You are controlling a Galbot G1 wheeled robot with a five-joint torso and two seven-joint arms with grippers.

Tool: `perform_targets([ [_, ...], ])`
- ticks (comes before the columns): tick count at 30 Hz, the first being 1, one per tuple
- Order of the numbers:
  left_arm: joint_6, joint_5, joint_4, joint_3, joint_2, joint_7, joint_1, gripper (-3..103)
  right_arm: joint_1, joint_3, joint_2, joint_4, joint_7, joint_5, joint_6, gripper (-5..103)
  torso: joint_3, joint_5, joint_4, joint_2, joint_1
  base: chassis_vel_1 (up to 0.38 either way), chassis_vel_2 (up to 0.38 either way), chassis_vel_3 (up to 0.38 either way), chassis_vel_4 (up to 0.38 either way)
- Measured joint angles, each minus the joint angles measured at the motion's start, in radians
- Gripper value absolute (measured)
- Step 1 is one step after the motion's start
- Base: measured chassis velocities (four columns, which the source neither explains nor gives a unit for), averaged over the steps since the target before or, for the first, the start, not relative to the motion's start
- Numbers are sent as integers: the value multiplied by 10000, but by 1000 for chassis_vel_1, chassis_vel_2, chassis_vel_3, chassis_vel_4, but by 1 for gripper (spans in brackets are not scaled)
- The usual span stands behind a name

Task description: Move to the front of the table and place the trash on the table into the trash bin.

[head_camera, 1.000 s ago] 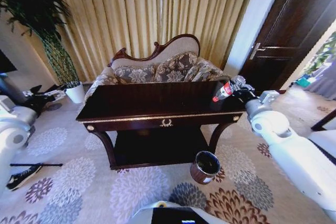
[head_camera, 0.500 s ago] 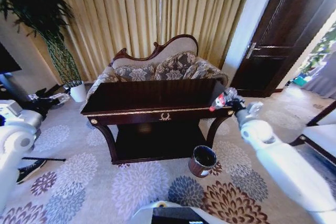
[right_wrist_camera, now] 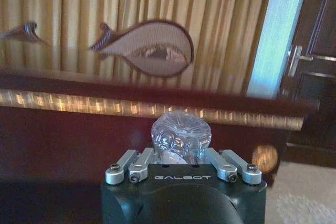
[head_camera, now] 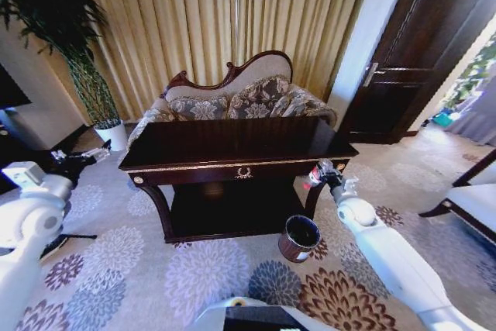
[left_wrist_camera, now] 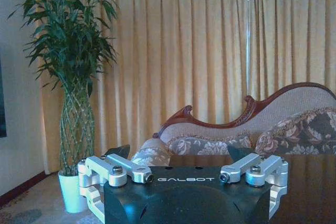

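Warm, dim indoor light, wide-angle bend at the head view's edges.
Daylight glows through the curtains (head_camera: 232,29); the table (head_camera: 232,141) top gleams; the right wrist view is motion-blurred.

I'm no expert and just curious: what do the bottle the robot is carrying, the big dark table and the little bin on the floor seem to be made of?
The bottle, held in the right gripper, looks like clear thin plastic: its crinkled see-through base catches light. The table seems to be dark polished wood with gilt trim, glossy enough to mirror the room. The bin is reddish-brown with a pale rim; its sheen suggests metal or lacquer, hard to tell.
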Motion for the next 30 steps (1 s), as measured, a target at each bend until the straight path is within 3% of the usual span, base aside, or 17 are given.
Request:
perform_targets([
  [7,-294,583,40,448,-444,97,159,100,88,-220,965,-2341,-630,-1190,1190,29,0,4,0,1,0,0,0,0,0],
  [17,-823,1162,215,1163,-967,122,98,100,387,-174,1587,-4246,-1092,-1705,2290,29,0,1,0,2,-1,0,0,0,0],
  [23,-826,1260,215,1332,-1034,67,-18,100,510,-131,1767,-5099,-1222,-2019,2730,29,0,2,0,2,0,0,0,0,0],
  [30,-810,1261,177,1328,-972,66,-21,100,547,-87,1822,-5288,-1257,-2045,2755,29,0,2,0,1,0,0,0,0,0],
])
